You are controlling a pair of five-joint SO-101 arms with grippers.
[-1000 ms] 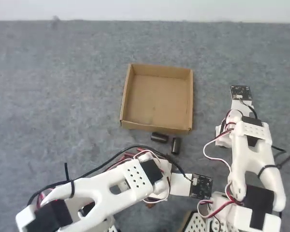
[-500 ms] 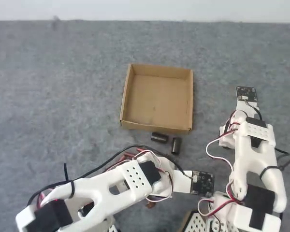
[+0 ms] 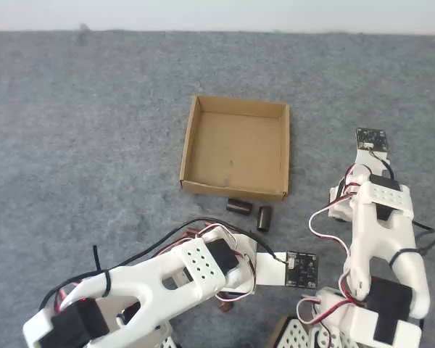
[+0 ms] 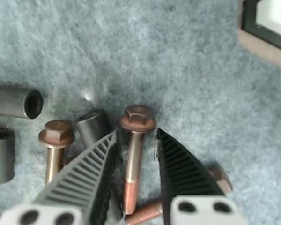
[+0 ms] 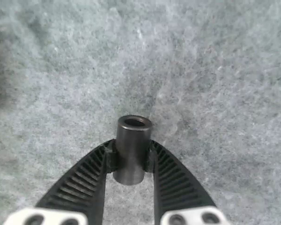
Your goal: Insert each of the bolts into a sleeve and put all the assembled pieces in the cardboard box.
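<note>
**Left claw astride a bolt; right claw holding a sleeve**

Left claw (image 4: pixel 136 140): partly open. Its two fingers stand on either side of a copper-coloured bolt (image 4: pixel 132 159) that lies flat on the grey worktop (image 3: pixel 94 159). A narrow gap shows on each side of the shank, so no grip is evident. The bolt's head lies just past the fingertips, pointing away from the claw.

Second bolt (image 4: pixel 55 145): on the worktop just outside one finger, roughly parallel to the first.

Third bolt (image 4: pixel 147 212): crosswise beneath the claw, near the threaded end of the first bolt. Whether the two touch cannot be told.

Short sleeve (image 4: pixel 92 127): dark, resting between the heads of the first and second bolts, close to both.

Right claw (image 5: pixel 131 157): closed on a dark held sleeve (image 5: pixel 131 150), with both fingers pressed against its lower half. The open bore faces away from the claw. Whether the sleeve touches the worktop cannot be told.

Cardboard box (image 3: pixel 234 190): open-topped, in the middle of the worktop. The right arm is off to one side of it.

Pair of sleeves (image 3: pixel 239 206): the two lie just in front of the box's near wall, side by side but apart, between the box and the left arm.
</note>
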